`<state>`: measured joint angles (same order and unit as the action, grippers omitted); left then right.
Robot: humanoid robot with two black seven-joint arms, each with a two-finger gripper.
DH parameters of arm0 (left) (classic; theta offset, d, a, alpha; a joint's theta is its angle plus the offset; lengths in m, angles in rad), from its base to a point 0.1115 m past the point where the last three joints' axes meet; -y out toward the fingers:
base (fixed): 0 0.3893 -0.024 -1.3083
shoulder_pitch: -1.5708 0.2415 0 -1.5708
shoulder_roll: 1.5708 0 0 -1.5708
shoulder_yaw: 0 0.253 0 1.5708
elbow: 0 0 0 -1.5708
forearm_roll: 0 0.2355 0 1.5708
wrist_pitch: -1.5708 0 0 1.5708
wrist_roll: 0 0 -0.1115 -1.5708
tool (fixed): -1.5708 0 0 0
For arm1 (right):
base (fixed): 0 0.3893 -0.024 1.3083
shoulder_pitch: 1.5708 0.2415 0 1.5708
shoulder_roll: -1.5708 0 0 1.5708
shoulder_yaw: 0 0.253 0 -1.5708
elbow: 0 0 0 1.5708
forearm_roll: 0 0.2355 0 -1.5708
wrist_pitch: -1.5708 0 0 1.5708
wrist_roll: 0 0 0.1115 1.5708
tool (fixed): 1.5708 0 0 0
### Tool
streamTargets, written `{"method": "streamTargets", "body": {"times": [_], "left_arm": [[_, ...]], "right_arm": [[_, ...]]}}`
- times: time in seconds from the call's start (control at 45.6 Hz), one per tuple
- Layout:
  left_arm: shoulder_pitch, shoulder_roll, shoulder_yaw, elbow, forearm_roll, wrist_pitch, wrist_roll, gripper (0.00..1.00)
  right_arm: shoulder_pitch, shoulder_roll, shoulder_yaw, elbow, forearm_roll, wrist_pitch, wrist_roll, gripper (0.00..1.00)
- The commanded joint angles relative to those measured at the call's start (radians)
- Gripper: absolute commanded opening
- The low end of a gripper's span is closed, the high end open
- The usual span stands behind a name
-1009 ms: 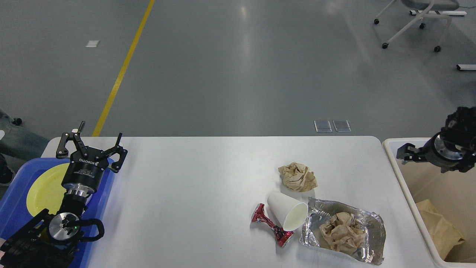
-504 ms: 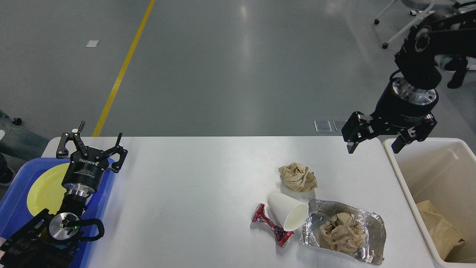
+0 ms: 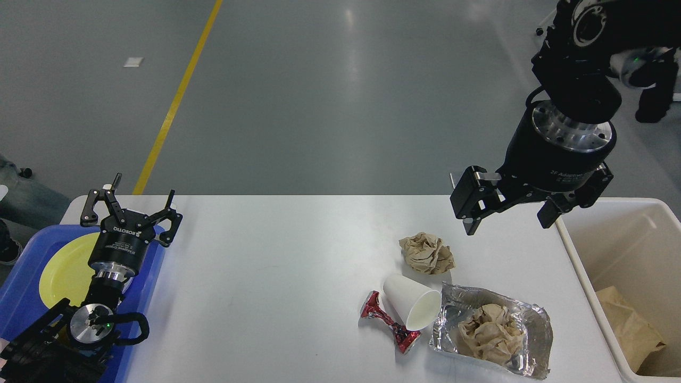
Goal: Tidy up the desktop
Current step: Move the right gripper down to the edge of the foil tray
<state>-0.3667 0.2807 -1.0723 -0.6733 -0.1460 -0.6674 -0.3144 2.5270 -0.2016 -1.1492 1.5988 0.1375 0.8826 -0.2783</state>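
Note:
The white desktop (image 3: 276,255) carries litter at its right: a crumpled brown paper ball (image 3: 426,254), a white paper cup (image 3: 412,307) on its side, a crushed red wrapper (image 3: 387,322), and a silver foil tray (image 3: 492,331) holding another brown paper wad (image 3: 487,332). My right gripper (image 3: 508,223) is open and empty, hanging above the desktop's back right, up and to the right of the paper ball. My left gripper (image 3: 130,199) is open and empty over the far edge of the blue tray (image 3: 21,276).
A yellow plate (image 3: 64,271) lies in the blue tray at the left edge. A cream bin (image 3: 590,276) stands past the desktop's right end with brown paper (image 3: 630,327) inside. A wheeled chair base stands on the floor at the back right.
My right arm has swung from over the cream bin up and to the left, over the desktop's back right corner, its gripper open. The left arm has not moved.

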Motion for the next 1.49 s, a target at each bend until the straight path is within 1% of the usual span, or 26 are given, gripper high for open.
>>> {"method": "streamTargets", "body": {"times": [0.0, 0.11, 0.154, 0.241, 0.68, 0.921, 1.206, 1.272, 1.338, 1.469], "left_arm": [[0.0, 0.0, 0.0, -0.002, 0.0, 0.0, 0.0, 0.96], [0.0, 0.0, 0.0, 0.0, 0.0, 0.0, 0.0, 0.96], [0.0, 0.0, 0.0, 0.0, 0.0, 0.0, 0.0, 0.96], [0.0, 0.0, 0.0, 0.0, 0.0, 0.0, 0.0, 0.96], [0.0, 0.0, 0.0, 0.0, 0.0, 0.0, 0.0, 0.96], [0.0, 0.0, 0.0, 0.0, 0.0, 0.0, 0.0, 0.96], [0.0, 0.0, 0.0, -0.002, 0.0, 0.0, 0.0, 0.96], [0.0, 0.0, 0.0, 0.0, 0.0, 0.0, 0.0, 0.96], [0.0, 0.0, 0.0, 0.0, 0.0, 0.0, 0.0, 0.96], [0.0, 0.0, 0.0, 0.0, 0.0, 0.0, 0.0, 0.96]], "right_arm": [[-0.048, 0.007, -0.004, 0.0, 0.002, -0.06, 0.001, 1.0], [-0.122, 0.011, -0.004, -0.003, 0.008, -0.126, 0.002, 1.0], [-0.152, 0.013, -0.004, -0.003, 0.008, -0.168, 0.002, 1.0], [-0.171, 0.013, -0.004, -0.003, 0.01, -0.224, 0.002, 1.0], [-0.145, 0.008, -0.02, -0.002, 0.017, -0.226, 0.002, 1.0], [-0.146, 0.004, -0.06, -0.008, 0.014, -0.264, 0.002, 1.0], [-0.182, -0.002, -0.115, -0.007, 0.014, -0.275, 0.007, 1.0], [-0.212, -0.022, -0.116, -0.008, 0.004, -0.306, 0.007, 1.0], [-0.258, -0.07, -0.118, -0.01, -0.015, -0.35, 0.008, 1.0], [-0.407, -0.173, -0.109, -0.022, -0.15, -0.404, 0.011, 0.99]]}}
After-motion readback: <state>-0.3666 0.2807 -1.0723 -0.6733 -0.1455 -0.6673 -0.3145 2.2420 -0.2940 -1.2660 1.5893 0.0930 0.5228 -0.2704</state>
